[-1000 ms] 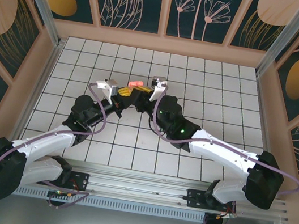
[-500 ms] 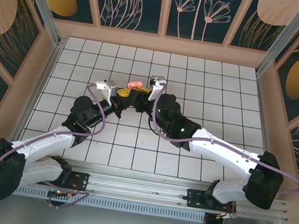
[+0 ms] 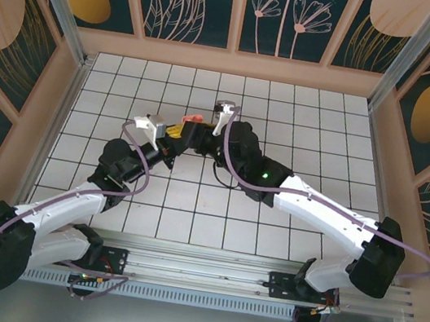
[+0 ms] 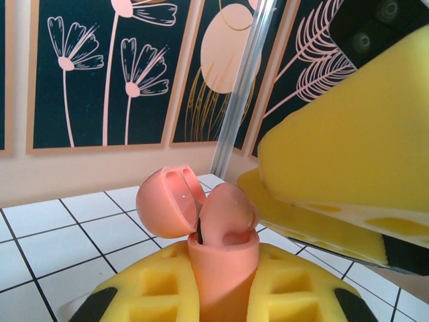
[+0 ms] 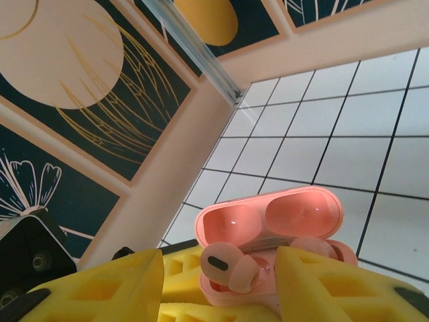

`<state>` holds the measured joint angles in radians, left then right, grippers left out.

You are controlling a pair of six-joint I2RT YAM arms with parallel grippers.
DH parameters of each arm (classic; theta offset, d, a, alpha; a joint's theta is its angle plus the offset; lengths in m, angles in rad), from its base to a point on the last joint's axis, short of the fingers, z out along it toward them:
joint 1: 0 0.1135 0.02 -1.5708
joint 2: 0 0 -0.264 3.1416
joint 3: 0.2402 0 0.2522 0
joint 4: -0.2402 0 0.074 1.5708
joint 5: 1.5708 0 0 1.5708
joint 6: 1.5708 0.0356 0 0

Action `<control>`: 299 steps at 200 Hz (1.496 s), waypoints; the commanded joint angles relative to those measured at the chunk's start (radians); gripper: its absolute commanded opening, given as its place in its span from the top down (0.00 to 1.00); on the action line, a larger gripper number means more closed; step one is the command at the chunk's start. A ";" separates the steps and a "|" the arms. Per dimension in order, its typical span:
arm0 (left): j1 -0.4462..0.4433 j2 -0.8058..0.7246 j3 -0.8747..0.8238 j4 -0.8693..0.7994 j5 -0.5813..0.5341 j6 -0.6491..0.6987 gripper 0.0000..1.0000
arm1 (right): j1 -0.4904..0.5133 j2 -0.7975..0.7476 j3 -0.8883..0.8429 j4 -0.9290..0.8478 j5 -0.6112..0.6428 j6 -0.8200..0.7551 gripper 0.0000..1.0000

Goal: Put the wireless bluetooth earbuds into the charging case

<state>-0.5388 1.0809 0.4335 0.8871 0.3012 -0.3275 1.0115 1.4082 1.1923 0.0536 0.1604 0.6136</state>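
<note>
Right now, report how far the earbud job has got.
Done: the pink charging case has its lid open, and a pink earbud sits in one socket, perhaps not fully pressed down. In hand: the left gripper clamps the case; the right gripper straddles that earbud, jaws apart. Left: whether the second socket is filled I cannot tell; check it.
</note>
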 commanded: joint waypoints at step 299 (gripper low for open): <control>0.000 -0.005 0.043 0.046 0.122 0.003 1.00 | -0.039 -0.126 0.153 -0.219 -0.254 -0.084 0.85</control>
<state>-0.5388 1.0668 0.4419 0.9123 0.3901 -0.3271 0.9768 1.2854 1.2961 -0.1257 -0.0021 0.5804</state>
